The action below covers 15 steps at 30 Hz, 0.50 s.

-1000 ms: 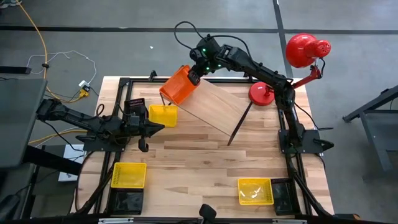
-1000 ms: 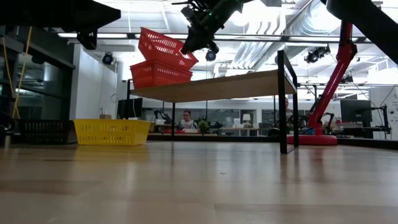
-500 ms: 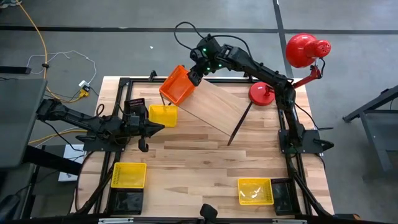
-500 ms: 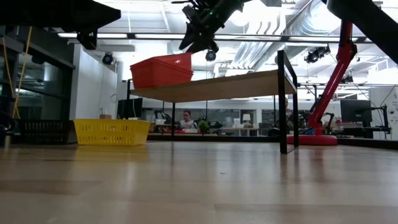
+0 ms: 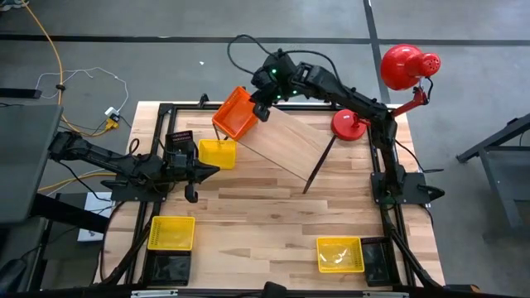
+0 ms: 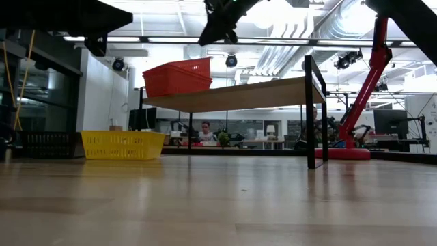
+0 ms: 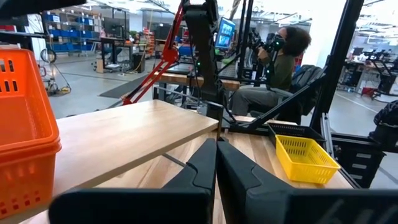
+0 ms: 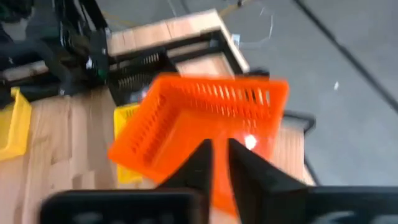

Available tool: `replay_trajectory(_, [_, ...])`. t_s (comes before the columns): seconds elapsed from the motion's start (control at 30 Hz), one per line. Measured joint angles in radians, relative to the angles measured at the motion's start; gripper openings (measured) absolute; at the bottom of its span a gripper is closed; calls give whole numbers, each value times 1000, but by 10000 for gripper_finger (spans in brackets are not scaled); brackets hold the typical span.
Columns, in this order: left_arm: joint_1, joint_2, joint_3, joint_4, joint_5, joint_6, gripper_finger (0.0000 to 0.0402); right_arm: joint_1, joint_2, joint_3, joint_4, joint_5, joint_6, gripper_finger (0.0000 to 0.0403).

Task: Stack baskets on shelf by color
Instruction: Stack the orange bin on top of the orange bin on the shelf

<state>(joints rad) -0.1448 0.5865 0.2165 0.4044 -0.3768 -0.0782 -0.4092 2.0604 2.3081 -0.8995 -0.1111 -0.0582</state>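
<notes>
The right gripper, fingers nearly together and grasping nothing, hangs at the orange baskets' 3 o'clock edge on the shelf; the left gripper rests clenched.

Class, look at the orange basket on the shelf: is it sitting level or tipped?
Tipped. In the low view the upper orange basket sits tilted in the lower one, right end raised, with nothing gripping it.

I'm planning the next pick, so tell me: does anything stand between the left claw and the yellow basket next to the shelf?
Nothing visible does. In the high view the left claw, shut, sits just short of the yellow basket, with only bare tabletop between them. The orange basket rests up on the shelf, beyond and clear of that path.
</notes>
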Motion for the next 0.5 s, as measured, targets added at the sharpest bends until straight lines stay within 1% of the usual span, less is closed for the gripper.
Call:
replay_trajectory(0.03, [0,0,0,0,0,-1,0,2,2,0,15,7,-7,13])
replay_trajectory(0.07, [0,0,0,-2,0,-3,0,1,2,0,31,11,-12,10])
replay_trajectory(0.17, [0,0,0,-24,0,-16,0,3,2,0,63,32,-30,16])
replay_trajectory(0.23, [0,0,0,-27,0,-16,0,13,2,-34,98,56,-51,6])
replay_trajectory(0.33, [0,0,0,-27,0,-16,0,26,-19,-183,198,56,-65,5])
replay_trajectory(0.4, [0,0,0,-29,0,-18,0,26,-58,-308,318,70,-73,3])
replay_trajectory(0.5, [0,0,0,-34,0,-23,0,10,-166,-486,535,93,-73,2])
